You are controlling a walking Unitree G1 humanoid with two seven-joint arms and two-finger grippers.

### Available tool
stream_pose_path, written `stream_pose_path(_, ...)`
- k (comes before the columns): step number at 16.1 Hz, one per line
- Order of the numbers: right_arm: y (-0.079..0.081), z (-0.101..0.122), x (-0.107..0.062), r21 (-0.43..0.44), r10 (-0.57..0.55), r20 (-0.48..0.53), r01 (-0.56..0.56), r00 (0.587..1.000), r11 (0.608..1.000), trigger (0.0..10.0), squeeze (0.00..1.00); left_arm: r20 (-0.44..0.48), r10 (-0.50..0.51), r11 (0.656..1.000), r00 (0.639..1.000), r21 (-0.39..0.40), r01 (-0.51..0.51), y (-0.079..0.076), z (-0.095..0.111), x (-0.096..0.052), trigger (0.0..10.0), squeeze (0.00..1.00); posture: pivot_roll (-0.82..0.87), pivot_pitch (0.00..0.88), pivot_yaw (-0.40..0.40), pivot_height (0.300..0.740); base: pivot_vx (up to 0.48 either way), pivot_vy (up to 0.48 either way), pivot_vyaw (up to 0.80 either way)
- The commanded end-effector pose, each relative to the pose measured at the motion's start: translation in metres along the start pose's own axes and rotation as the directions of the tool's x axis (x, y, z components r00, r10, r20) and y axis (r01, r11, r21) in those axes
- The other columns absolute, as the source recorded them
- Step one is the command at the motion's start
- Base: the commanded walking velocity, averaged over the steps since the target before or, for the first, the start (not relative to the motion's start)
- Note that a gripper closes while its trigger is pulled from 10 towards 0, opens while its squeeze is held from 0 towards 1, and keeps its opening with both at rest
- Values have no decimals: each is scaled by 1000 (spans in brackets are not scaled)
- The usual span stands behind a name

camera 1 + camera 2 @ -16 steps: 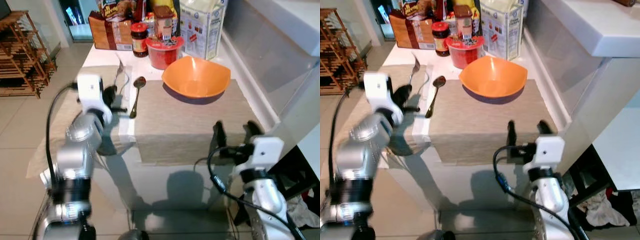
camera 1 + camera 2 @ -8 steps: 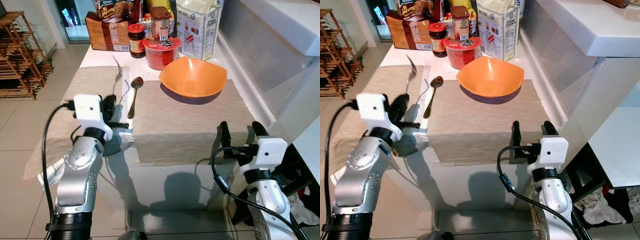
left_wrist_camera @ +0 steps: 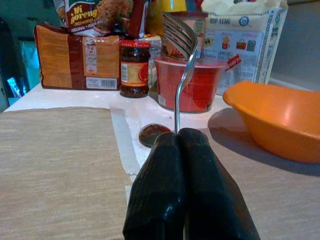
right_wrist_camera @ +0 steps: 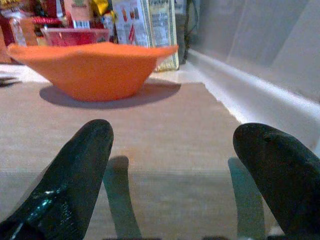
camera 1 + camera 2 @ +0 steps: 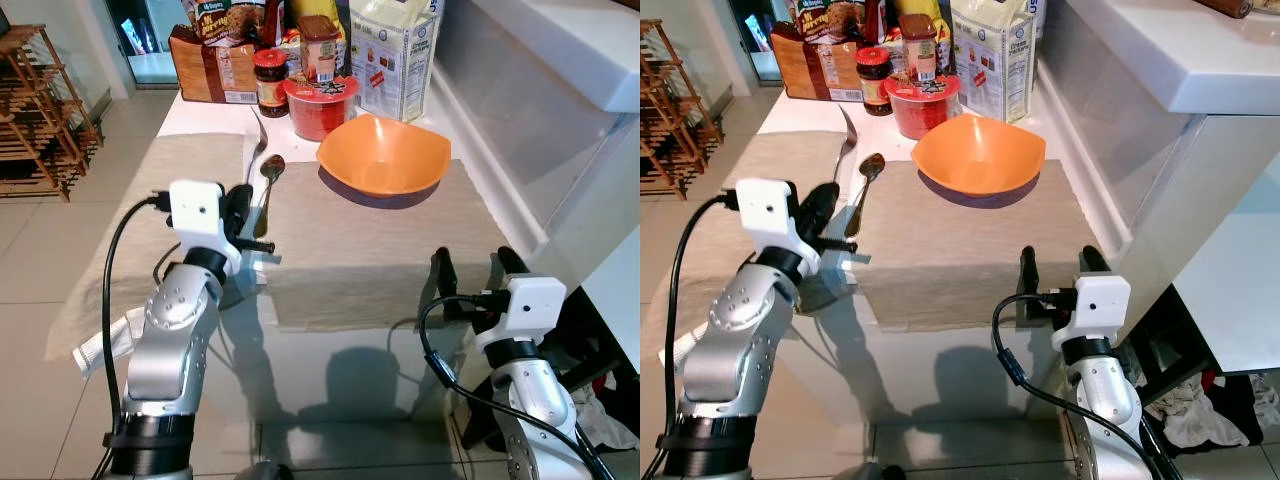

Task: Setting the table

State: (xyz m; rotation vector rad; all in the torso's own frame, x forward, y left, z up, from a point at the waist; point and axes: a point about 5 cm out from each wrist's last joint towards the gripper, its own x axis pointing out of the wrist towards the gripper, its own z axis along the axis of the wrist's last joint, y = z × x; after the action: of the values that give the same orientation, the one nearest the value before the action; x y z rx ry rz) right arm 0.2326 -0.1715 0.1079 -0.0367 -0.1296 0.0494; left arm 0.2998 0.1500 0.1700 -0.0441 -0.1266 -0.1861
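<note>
White counter (image 5: 205, 110), beige placemat (image 5: 970, 235) centred. Orange bowl (image 5: 978, 152) at the mat's 12 o'clock. Bag reading "Mi goreng" (image 3: 87, 14) behind at 11 o'clock. Left gripper (image 3: 184, 145) clamped on fork (image 3: 183, 55), tines up, at the mat's 9 o'clock edge; spoon (image 5: 866, 178) just beyond. Right gripper (image 4: 172, 155) spread wide, empty, at 5 o'clock.

Orange bowl (image 5: 381, 153); beige woven placemat (image 5: 380, 250); white surface (image 5: 205, 112); red cup (image 5: 321, 104); silver fork (image 3: 183, 60); my tool fingers (image 4: 75, 165) black, arms silver.
</note>
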Motion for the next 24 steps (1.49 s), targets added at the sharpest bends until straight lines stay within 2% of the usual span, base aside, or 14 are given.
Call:
stream_pose_path(1,-2,-1,0,12,-4,1,4,1000,1000,10000,0,3,4,1000,1000,-7,-4,1,1,2,0,0,-100,0,29,740,-458,0,0)
stream_pose_path(5,-3,-4,-1,8,0,-17,0,1000,1000,10000,0,21,-11,1000,1000,2,11,-1,3,5,0,0,-105,0,27,740,-388,0,0)
stream_pose_path(9,-4,-7,-4,7,-1,-32,1,999,1000,10000,0,42,-45,999,998,12,45,-7,6,5,0,0,-109,0,29,740,0,0,0)
stream_pose_path(16,-3,-10,-6,3,-3,-45,3,999,1000,10000,0,14,-76,997,997,15,76,-18,1,9,0,0,-118,2,31,740,0,-477,0)
stream_pose_path(19,-1,-9,-5,-22,12,-47,-13,999,1000,10000,0,0,-77,997,997,23,77,-22,-1,9,0,0,-117,2,30,740,0,-472,712)
stream_pose_path(24,1,-10,-3,-26,19,-48,-21,999,999,10000,0,-26,-39,998,999,52,40,-20,-4,14,0,0,-109,4,35,740,0,-472,684)
